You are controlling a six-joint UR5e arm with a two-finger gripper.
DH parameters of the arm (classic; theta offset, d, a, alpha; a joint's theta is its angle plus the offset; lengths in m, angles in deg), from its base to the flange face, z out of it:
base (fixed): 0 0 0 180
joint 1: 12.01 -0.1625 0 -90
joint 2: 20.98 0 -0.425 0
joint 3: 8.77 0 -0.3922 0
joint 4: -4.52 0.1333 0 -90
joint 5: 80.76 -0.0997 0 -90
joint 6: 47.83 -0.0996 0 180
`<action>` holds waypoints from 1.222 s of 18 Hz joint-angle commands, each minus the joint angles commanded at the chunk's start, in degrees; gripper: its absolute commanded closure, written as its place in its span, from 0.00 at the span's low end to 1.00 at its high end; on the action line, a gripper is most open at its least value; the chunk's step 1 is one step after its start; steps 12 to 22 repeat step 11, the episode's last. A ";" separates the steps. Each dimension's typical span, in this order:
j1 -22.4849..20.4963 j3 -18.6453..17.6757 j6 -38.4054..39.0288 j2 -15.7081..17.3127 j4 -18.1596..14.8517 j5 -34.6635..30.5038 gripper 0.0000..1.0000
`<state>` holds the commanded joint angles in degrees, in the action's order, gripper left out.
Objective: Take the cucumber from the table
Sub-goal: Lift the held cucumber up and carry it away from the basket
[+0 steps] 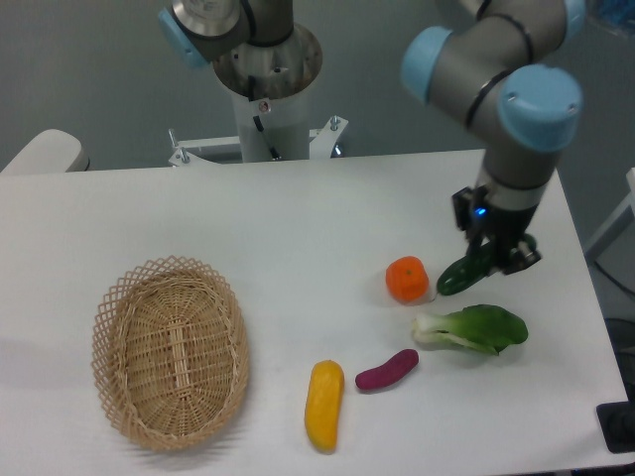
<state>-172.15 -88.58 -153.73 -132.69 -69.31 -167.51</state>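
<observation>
**Cucumber clamped in the gripper near the table's right edge**

I see the gripper (493, 256) pointing down over the right side of the table (198, 213), its fingers closed on the cucumber (466, 275). The cucumber hangs tilted, its lower end toward the left and its upper end showing past the fingers on the right. Whether that lower tip touches the tabletop I cannot tell from this view.

Just left of the cucumber's low end sits an orange (407, 280). Below it, nearer the front edge, lies the bok choy (473, 329), white stalk pointing left, leaves toward the right edge. An eggplant (387, 370) lies to the left of the bok choy, and a yellow vegetable (324, 405) lies beside that, close to the front edge. A wicker basket (171, 351) takes up the front-left part of the table, well apart from everything else.

The arm's base stands behind the back edge.
</observation>
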 joint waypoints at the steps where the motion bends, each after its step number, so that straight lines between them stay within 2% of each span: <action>1: -0.09 -0.09 0.00 0.00 0.00 0.00 0.93; 22: -0.44 0.00 -0.09 0.44 0.00 0.18 0.93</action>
